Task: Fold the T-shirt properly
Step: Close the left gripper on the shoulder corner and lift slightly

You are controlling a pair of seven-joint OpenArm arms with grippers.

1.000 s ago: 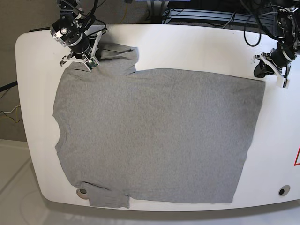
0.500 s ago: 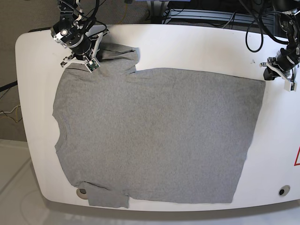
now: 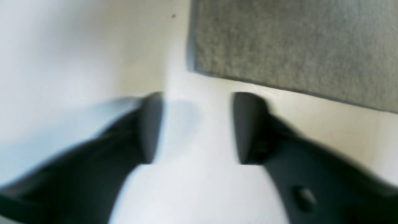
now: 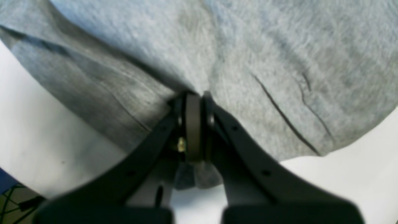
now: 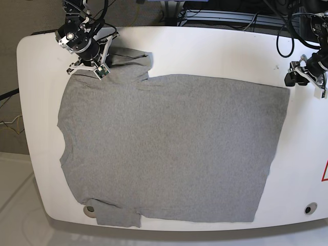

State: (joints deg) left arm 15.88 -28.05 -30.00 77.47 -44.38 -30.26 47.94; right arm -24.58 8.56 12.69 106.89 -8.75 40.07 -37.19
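The T-shirt lies spread flat on the white table, plain grey side up, with one sleeve bunched at the top left. My right gripper sits at that sleeve's shoulder. In the right wrist view its fingers are shut on a pinch of the T-shirt's grey fabric. My left gripper hovers just off the shirt's top right corner. In the left wrist view the gripper is open over bare table, with the shirt corner ahead of it and nothing between its fingers.
A round hole sits near the table's front right corner, and another peeks out under the lower sleeve. A red mark is at the right edge. Cables run behind the table.
My left gripper has opened and drawn right, away from the shirt's top right corner. The right gripper has not moved and stays shut on the fabric.
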